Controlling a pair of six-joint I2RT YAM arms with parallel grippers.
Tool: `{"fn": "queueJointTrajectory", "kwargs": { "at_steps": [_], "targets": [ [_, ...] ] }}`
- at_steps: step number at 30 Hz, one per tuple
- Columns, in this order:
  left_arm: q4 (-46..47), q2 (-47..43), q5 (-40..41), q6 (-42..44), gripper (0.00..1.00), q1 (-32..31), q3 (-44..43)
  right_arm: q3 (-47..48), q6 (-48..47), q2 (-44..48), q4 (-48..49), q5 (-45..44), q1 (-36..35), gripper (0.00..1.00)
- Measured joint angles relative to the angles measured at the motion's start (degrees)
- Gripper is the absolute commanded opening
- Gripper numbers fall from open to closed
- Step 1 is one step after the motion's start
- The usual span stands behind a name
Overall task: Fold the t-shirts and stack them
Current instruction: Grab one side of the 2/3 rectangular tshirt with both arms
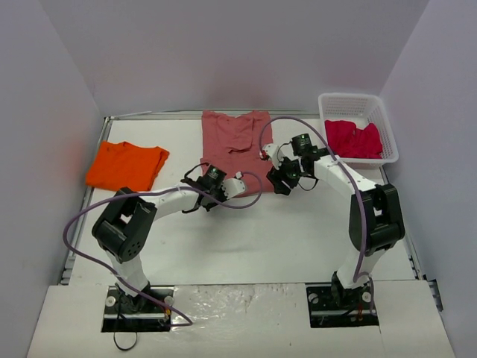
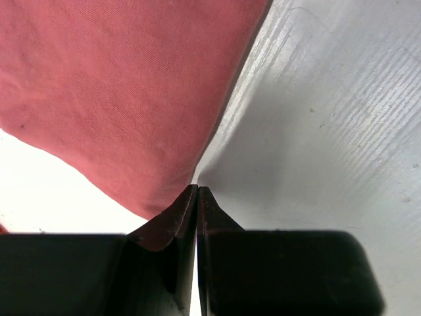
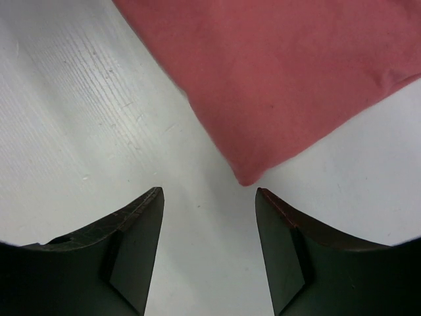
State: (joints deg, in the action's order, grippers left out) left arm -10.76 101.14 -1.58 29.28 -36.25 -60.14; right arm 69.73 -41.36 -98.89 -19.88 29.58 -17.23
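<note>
We see the left gripper (image 2: 197,192) shut at one near corner of the brick-red t-shirt (image 1: 237,134), the right gripper (image 3: 209,196) spread wide just short of the other.

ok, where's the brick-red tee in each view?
Top external: brick-red tee at back centre of the white table.
Left wrist: brick-red tee upper left, corner beside shut left gripper.
Right wrist: brick-red tee upper right, corner just ahead of open right gripper.
Shared landmark: the white table.
</note>
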Motion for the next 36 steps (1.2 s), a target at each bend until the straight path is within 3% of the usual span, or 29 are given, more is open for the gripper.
{"fn": "queueJointTrajectory", "kwargs": {
  "at_steps": [15,20,23,24,26,31,36],
  "targets": [
    [-0.4,0.0,0.8,-0.6,0.02,0.0,0.0,1.2,-2.6,-9.5,2.6,1.3,-0.5,0.54],
    [0.0,0.0,2.4,-0.2,0.02,0.0,0.0,1.8,-3.0,-11.5,2.9,0.9,-1.4,0.50],
    [0.3,0.0,3.3,0.0,0.02,0.0,0.0,2.2,-3.3,-11.7,3.1,0.2,-2.0,0.34],
    [0.3,0.0,3.5,0.1,0.03,0.0,0.0,2.2,-3.3,-11.7,3.3,-0.1,-2.1,0.22],
    [0.4,0.0,3.8,0.1,0.02,0.0,0.0,2.6,-3.6,-12.2,3.5,-0.5,-2.3,0.09],
    [0.5,0.0,4.4,0.1,0.02,0.0,0.0,2.9,-3.3,-12.6,4.3,-0.9,-2.4,0.00],
    [0.7,0.0,4.5,0.2,0.08,0.0,0.2,2.9,-2.9,-12.7,4.3,-1.6,-2.4,0.00]
  ]
}}
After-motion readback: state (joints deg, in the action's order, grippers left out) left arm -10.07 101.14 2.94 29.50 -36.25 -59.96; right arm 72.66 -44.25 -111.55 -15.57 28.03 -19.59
